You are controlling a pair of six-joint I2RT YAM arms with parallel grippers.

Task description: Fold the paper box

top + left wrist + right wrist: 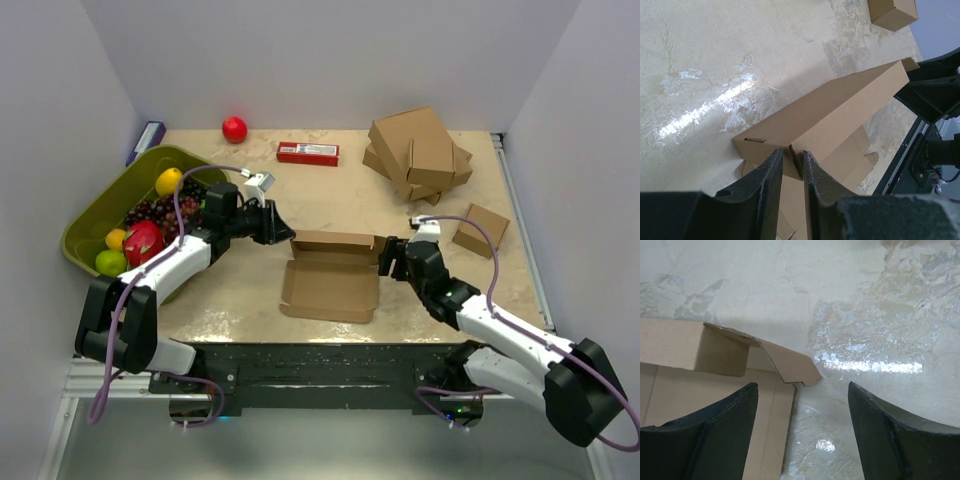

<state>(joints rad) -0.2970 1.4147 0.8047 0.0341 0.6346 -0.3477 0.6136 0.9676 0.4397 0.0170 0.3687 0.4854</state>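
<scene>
The paper box is lying in the middle of the table, between the 2 arms and only half formed. Its base panel is resting flat while its far wall is standing up along the back edge.

The left gripper is reaching in from the left and clamping the left end of that raised wall. In the left wrist view its 2 fingers are squeezing a thin cardboard edge at the box's corner, with barely a slit showing between them.

The right gripper is hovering at the box's right end, released, with its jaws spread wide. In the right wrist view (looking down at the glossy tabletop) a small bent side flap is sticking out between the 2 dark fingers, and neither finger is visibly gripping it.

Elsewhere, a green bin of fruit is sitting at the left edge, and a red ball and a red packet are lying near the back. A stack of cardboard boxes is standing at the back right, and a small box is sitting just beyond the right arm.
</scene>
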